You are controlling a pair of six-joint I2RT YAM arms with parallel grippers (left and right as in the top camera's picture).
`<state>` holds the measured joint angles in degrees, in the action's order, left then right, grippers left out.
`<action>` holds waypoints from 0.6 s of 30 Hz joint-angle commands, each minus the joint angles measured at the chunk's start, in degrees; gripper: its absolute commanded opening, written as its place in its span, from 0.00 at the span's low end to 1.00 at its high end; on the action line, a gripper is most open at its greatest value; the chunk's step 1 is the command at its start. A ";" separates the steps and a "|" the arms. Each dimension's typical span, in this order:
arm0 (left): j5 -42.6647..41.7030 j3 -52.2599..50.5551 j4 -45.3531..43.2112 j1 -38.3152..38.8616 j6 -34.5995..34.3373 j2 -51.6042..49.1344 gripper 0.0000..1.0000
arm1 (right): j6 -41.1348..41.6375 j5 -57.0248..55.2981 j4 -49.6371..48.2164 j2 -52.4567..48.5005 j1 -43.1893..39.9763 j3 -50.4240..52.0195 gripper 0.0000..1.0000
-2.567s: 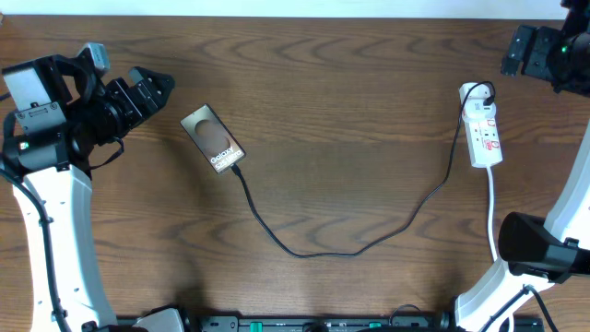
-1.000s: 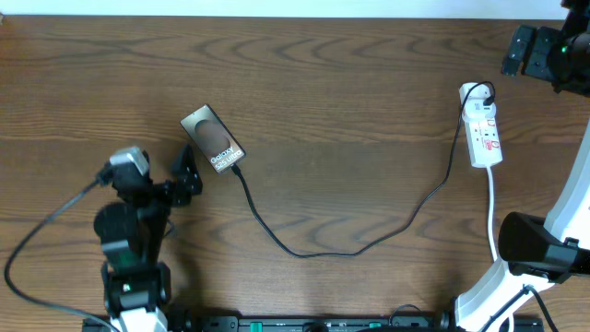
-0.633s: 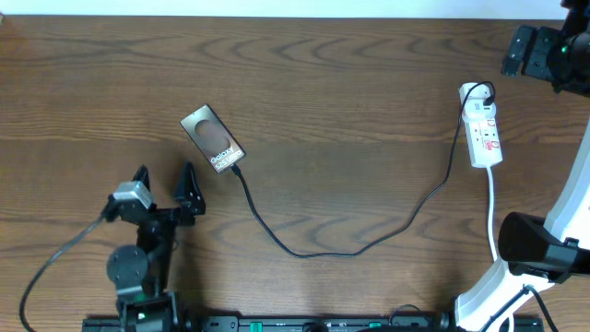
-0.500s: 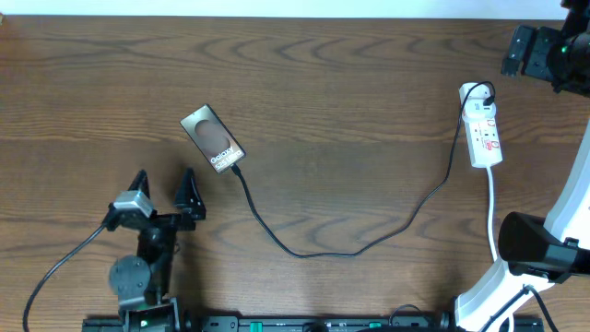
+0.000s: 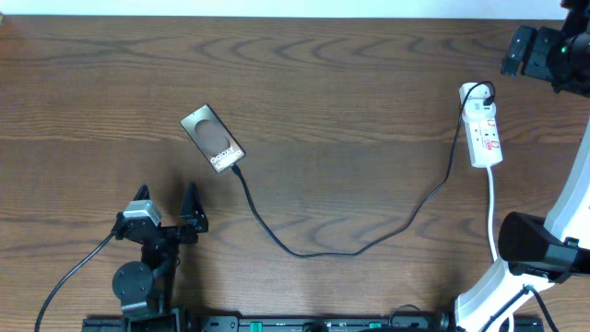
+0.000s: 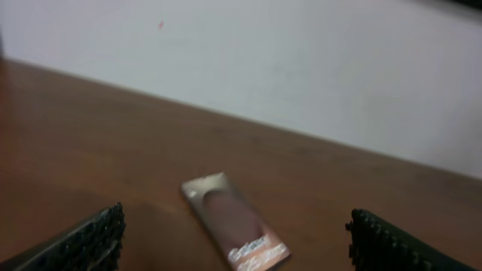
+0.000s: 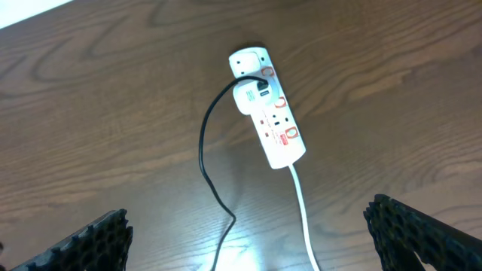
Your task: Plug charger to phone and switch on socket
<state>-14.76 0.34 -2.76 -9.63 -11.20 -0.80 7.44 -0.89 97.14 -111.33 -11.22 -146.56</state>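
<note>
The phone, a dark-brown slab with white text, lies on the table left of centre; it also shows in the left wrist view. The black charger cable runs from the phone's lower end, where its tip sits against the edge, in a loop to the white socket strip at the right, also in the right wrist view. My left gripper is open and empty, below and left of the phone. My right gripper is open and empty, high above the socket.
The wooden table fills the view. The socket's white lead runs toward the front edge at the right. The right arm's base stands at the front right. A white wall lies behind the table.
My left arm has swung from the far left down to the front edge and drawn back from the phone, jaws open. The phone, cable, socket and right arm have not moved.
</note>
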 commanded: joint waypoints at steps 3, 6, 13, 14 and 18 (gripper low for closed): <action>2.91 -0.11 5.77 0.13 4.22 0.74 0.93 | 0.68 -0.26 0.13 -0.07 0.02 0.00 0.99; 3.52 -0.11 5.97 0.13 6.38 0.72 0.93 | 0.68 -0.26 0.13 -0.07 0.02 0.00 0.99; 3.43 -0.11 5.99 0.13 7.30 0.72 0.93 | 0.68 -0.28 0.13 -0.07 0.02 0.00 0.99; 3.43 -0.11 5.99 0.13 7.30 0.72 0.93 | 0.68 -0.28 0.13 -0.07 0.02 0.00 0.99; 3.48 -0.11 5.97 0.13 7.32 0.72 0.93 | 0.68 -0.26 0.13 -0.07 0.02 0.00 0.99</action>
<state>-11.60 0.71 0.34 -9.63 -5.08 -0.62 7.44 -0.89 97.12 -111.33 -11.22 -146.56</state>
